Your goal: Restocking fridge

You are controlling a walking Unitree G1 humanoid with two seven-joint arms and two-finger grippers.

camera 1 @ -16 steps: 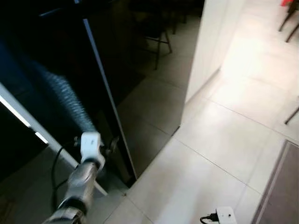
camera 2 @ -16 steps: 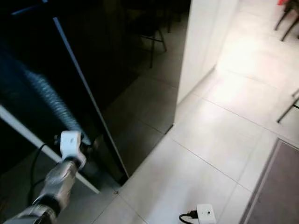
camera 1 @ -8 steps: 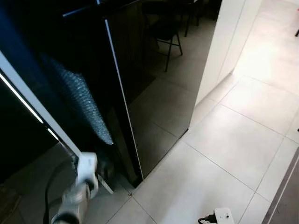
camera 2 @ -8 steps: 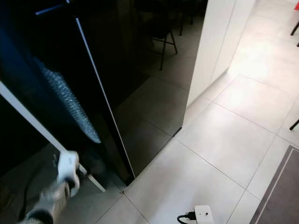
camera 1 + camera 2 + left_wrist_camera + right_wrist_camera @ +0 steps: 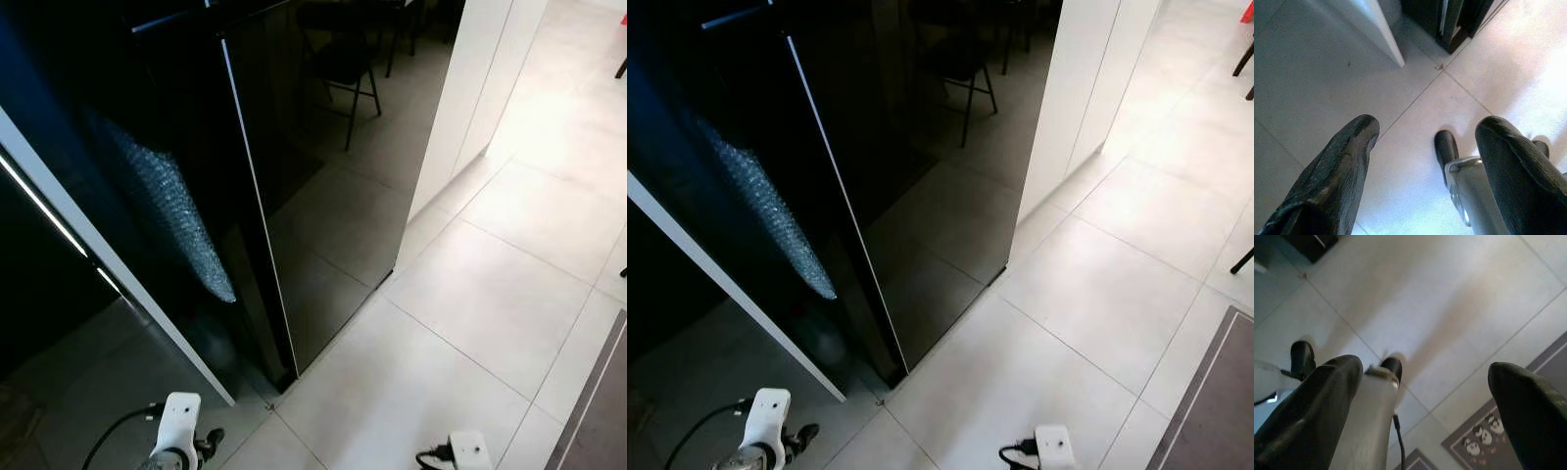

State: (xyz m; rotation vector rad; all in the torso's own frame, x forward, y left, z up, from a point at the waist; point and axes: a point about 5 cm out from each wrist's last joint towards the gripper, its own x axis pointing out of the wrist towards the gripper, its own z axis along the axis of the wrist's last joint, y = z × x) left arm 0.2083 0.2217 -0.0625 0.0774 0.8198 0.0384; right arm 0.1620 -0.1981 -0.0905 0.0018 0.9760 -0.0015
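Head views: the fridge point(image 5: 147, 127), glossy black, stands with a door open, its pale edge out over the floor; pale floor tiles point(image 5: 470, 323) lie open beside its foot. My left arm point(image 5: 178, 431) hangs low, near the fridge's base, touching nothing.

Left wrist view: my left gripper point(image 5: 1422, 161) is spread wide and empty above bare tile, the fridge's lower corner point(image 5: 1454, 29) well beyond the fingertips.

Right wrist view: my right gripper point(image 5: 1425, 406) is spread, empty, over tile; a grey mat point(image 5: 1488, 431) lies near.
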